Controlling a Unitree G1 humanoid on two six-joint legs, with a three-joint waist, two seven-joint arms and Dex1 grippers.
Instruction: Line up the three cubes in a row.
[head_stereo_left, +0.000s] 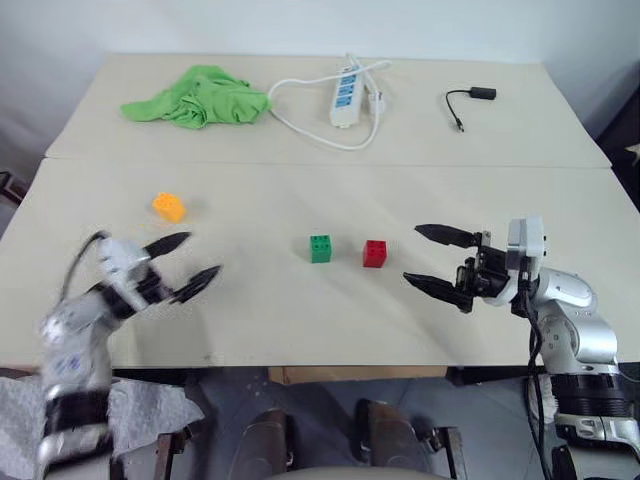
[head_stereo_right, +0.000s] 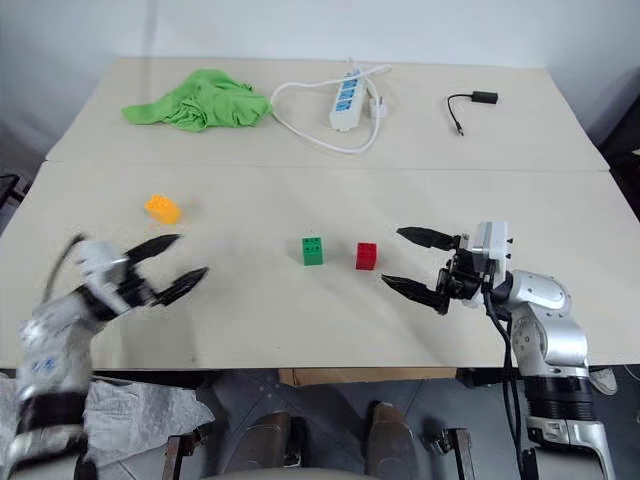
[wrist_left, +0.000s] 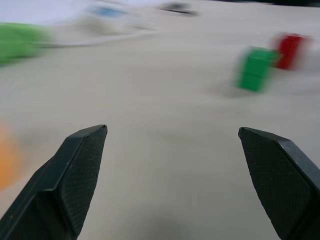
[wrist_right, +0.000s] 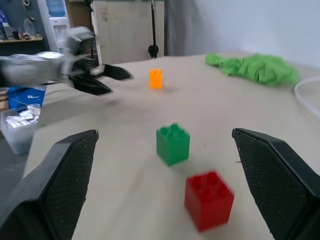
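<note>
Two cubes (head_stereo_left: 347, 250) mid-table, edges far.

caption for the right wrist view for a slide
Open right gripper facing a red studded plastic brick, a green one and a distant orange one.

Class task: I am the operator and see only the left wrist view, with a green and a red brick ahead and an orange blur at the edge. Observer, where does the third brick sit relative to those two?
Observer: The orange-yellow brick lies apart, to the robot's left of the green brick and farther up the table.
Operator: Are green and red touching?
Observer: No, the red brick sits beside green with a gap.
Operator: Where is the other end effector?
Observer: The right end effector hovers open just right of red, holding nothing.
</note>
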